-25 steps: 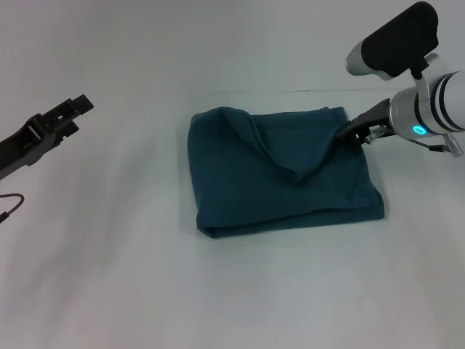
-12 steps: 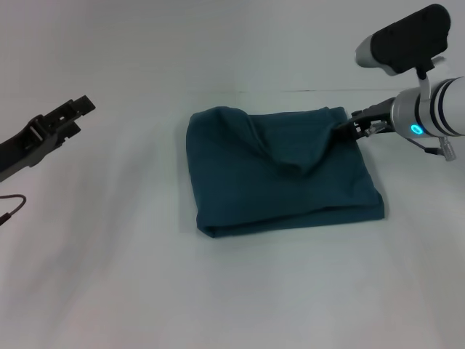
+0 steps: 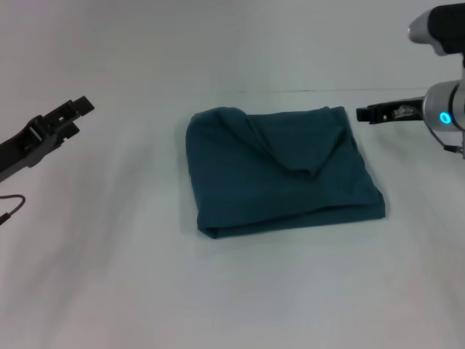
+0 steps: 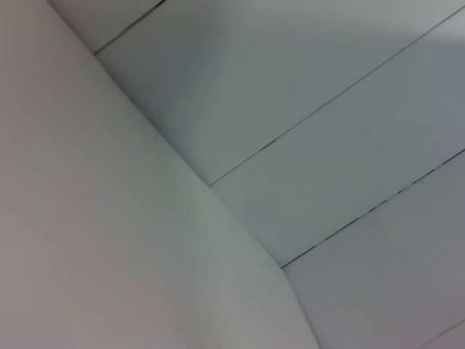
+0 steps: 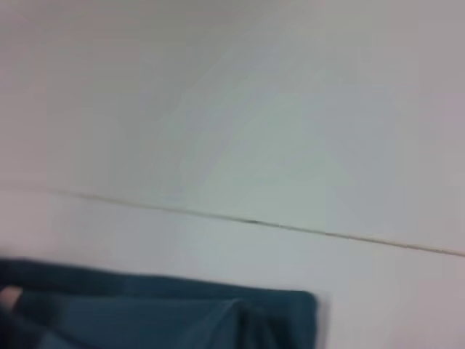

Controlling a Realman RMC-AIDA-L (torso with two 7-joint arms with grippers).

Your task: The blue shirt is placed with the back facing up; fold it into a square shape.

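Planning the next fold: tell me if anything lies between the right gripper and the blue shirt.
Nothing visible does. The right gripper hangs just off the blue shirt's far right corner, with only bare white table between them.

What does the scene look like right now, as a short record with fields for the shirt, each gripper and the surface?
shirt: blue shirt, folded into a rough square, lying flat, a loose diagonal fold on top
right gripper: right gripper beside the shirt's far right corner, apart from it, holding nothing
left gripper: left gripper raised at far left, away from the shirt
surface: white table
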